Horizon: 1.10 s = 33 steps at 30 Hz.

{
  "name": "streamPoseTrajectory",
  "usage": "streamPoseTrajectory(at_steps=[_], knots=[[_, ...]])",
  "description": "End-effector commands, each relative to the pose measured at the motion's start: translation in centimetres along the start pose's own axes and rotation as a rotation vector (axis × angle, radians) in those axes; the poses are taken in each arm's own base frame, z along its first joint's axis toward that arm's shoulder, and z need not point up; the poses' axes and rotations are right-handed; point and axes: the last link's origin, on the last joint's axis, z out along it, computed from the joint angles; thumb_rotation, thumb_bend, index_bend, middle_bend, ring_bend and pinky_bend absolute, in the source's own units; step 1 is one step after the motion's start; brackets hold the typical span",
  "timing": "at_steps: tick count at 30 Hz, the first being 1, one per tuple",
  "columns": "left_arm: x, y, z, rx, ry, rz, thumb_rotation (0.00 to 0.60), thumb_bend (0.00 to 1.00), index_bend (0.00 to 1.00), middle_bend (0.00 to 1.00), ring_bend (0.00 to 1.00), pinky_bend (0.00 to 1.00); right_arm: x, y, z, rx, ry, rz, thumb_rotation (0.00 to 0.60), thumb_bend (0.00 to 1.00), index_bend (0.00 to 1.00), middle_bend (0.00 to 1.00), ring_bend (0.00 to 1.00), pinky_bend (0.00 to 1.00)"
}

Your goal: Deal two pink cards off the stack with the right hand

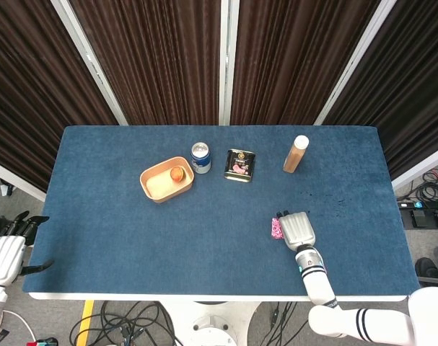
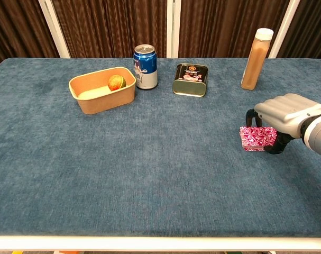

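Observation:
The pink patterned card stack (image 2: 258,138) lies on the blue table at the right, and shows as a small pink edge (image 1: 276,228) in the head view. My right hand (image 2: 287,115) (image 1: 296,229) arches over the stack's right side. Dark fingertips (image 2: 249,117) curl down behind the stack and the thumb (image 2: 280,145) comes down at its near right corner, so the hand grips the stack where it rests on the cloth. My left hand (image 1: 6,252) hangs off the table's left front corner, holding nothing, its fingers apart.
At the back stand a tan tray (image 2: 86,100) holding a small fruit (image 2: 116,82), a blue can (image 2: 145,66), a dark tin (image 2: 190,80) and a brown bottle with a white cap (image 2: 255,52). Blue cloth stretches left of the stack and toward the front edge.

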Motion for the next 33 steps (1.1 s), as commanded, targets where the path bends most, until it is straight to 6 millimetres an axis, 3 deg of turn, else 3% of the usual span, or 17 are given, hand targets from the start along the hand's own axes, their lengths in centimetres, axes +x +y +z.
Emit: streamPoseTrajectory(at_steps=[1,26,33], knots=[[0.1,0.0,0.0,0.002,0.000,-0.005,0.600,0.01,0.19,0.17,0.05,0.19,0.0,0.0,0.0,0.000,-0.001,-0.001,0.600,0.22,0.30,0.32,0.86,0.97],[0.0,-0.1,0.0,-0.004,-0.009,-0.018,0.600,0.01,0.19,0.17,0.05,0.19,1.6,0.1,-0.4,0.009,0.054,0.021,0.600,0.24,0.37,0.37,0.86,0.97],[0.4,-0.1,-0.1,-0.004,0.002,-0.015,0.600,0.01,0.19,0.17,0.05,0.19,3.4,-1.9,-0.3,0.053,0.091,0.013,0.600,0.24,0.38,0.37,0.86,0.97]])
